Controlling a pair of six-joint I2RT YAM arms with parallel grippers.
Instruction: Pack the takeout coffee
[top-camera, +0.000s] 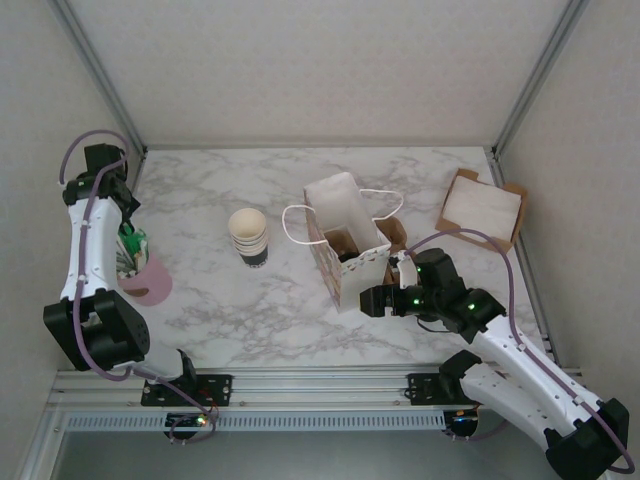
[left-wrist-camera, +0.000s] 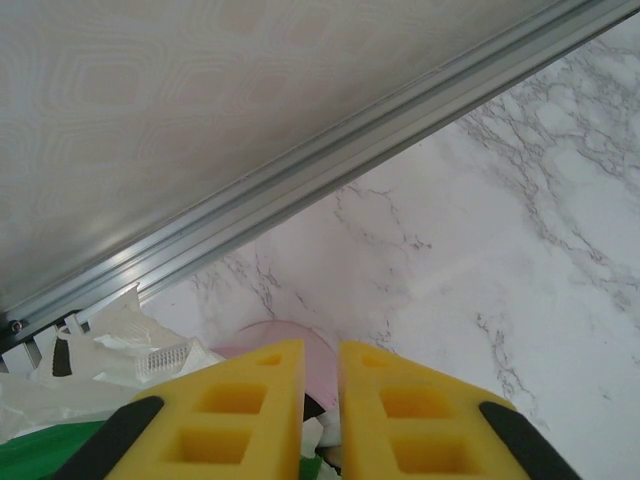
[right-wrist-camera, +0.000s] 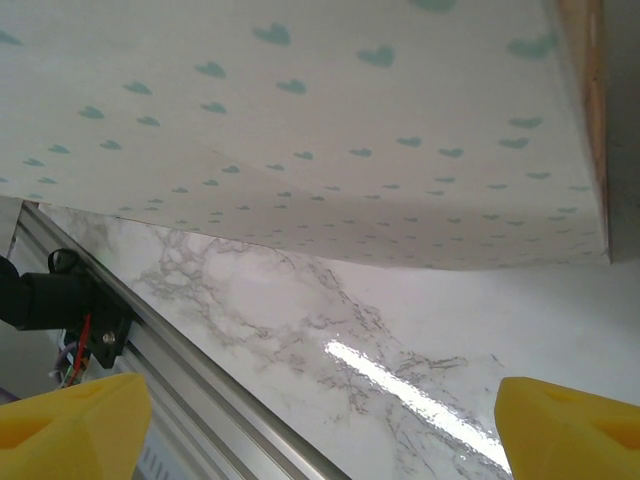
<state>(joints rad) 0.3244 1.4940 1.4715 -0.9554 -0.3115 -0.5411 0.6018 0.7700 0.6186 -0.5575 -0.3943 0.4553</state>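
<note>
Since the takeout coffee (top-camera: 345, 245) seems to stand inside the heart-print bag (top-camera: 352, 278) mid-worktop, it lies just beyond the wide-open, empty right claw (top-camera: 372, 299). The left claw (left-wrist-camera: 321, 365), nearly closed on nothing visible above the pink cup (top-camera: 150, 285), sits well apart at the left edge.

The takeout coffee (top-camera: 346, 241) stands in the bag (top-camera: 352, 280), cup stack (top-camera: 248, 236) left, box (top-camera: 482, 208) right.
</note>
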